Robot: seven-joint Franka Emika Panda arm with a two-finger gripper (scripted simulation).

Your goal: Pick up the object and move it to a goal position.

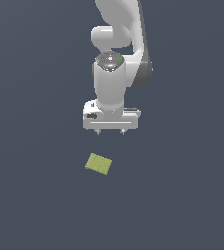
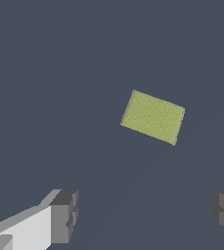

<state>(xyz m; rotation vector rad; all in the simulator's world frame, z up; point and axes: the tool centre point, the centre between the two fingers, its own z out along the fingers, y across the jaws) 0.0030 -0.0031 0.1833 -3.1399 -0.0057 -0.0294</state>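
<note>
Gripper (image 1: 110, 132) spread wide, empty — one yellow-green block (image 1: 98, 163) lies apart from it.

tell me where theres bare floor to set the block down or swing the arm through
Nearly all of the dark surface is bare: wide patches lie on both sides of the yellow-green block and in front of it in the exterior view. The one occupied stretch is the block itself, with the open tool hanging above and just behind it.
</note>
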